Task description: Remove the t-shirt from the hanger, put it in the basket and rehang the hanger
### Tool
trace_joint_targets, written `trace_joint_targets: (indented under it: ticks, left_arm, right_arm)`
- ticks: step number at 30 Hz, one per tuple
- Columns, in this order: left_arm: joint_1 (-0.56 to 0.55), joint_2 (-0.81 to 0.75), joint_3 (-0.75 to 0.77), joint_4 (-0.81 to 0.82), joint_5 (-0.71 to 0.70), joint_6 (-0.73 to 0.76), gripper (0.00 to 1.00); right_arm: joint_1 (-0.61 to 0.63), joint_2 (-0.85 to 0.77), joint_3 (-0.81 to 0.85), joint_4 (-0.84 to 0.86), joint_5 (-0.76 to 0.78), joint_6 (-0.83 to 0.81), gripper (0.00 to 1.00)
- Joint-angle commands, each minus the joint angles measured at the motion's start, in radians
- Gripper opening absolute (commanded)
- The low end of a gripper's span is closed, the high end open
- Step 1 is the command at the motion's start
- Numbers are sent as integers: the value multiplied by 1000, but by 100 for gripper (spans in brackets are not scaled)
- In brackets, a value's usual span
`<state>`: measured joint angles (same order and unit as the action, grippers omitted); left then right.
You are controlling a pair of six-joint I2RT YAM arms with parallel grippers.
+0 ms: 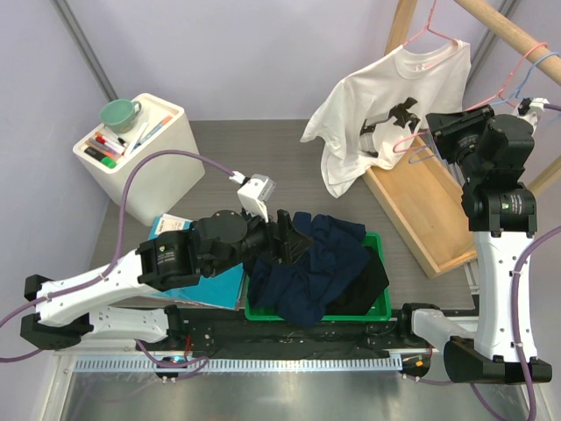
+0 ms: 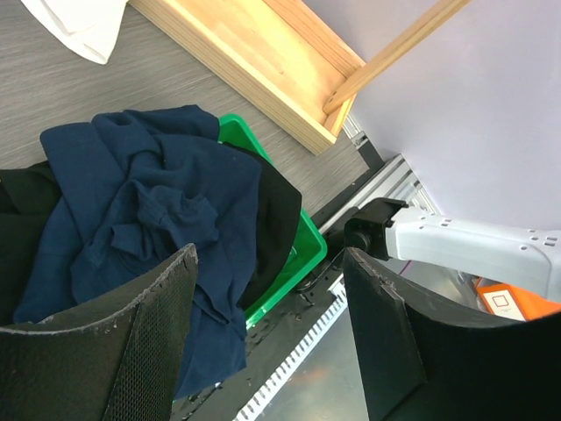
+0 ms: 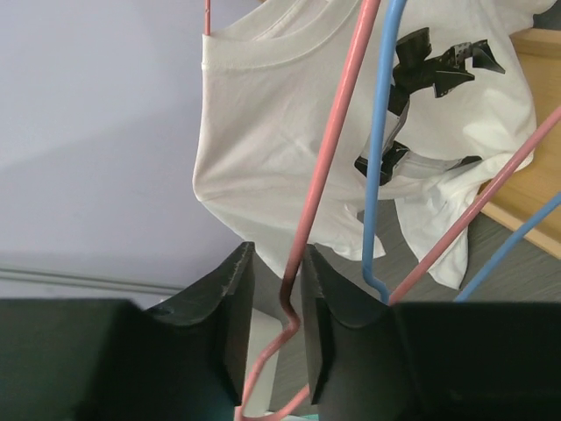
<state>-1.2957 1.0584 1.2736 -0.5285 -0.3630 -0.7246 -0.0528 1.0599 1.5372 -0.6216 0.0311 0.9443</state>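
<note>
My right gripper (image 3: 277, 263) stood narrow, its jaws either side of a pink wire (image 3: 326, 158) with a gap showing, so I judged the wire straddled rather than pinched, the jaws opening to let it go; a blue wire (image 3: 377, 132) hung just right of my fingers; the tops were cut off, so I could not tell whose wires these were. Beyond my fingers hung the white t-shirt (image 3: 280, 132), its hanger (image 3: 208, 10) only a pink stem above the collar. My left gripper (image 2: 267, 263) gaped wide and empty; beyond its fingers lay dark blue clothes (image 2: 149, 193) in a green bin (image 2: 312, 239).
</note>
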Motion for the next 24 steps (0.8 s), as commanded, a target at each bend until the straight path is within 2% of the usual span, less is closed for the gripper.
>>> trace_joint_targets:
  ticks: [1, 8, 12, 13, 16, 17, 20, 24]
  left_arm:
    - [3, -8, 33, 24, 10, 10, 68]
    - [1, -14, 32, 18, 13, 11, 69]
    - [3, -21, 15, 36, -2, 17, 70]
    - [3, -20, 10, 41, -13, 24, 70]
    - [3, 12, 24, 53, -30, 39, 73]
    - [3, 27, 36, 50, -34, 54, 78]
    - [25, 102, 107, 33, -27, 95, 83]
    - [180, 218, 260, 39, 120, 128, 83]
  right_arm:
    - [-4, -9, 14, 3, -13, -29, 38]
    - [-4, -17, 144, -196, -11, -188, 82]
    - [11, -54, 190, -293, 45, -335, 89]
    - [46, -98, 170, -293, 90, -343, 92]
    - [53, -161, 140, -279, 81, -360, 94]
    - [53, -172, 138, -279, 64, -360, 94]
    - [85, -184, 143, -288, -57, -361, 94]
    - [87, -192, 181, -293, -183, -337, 94]
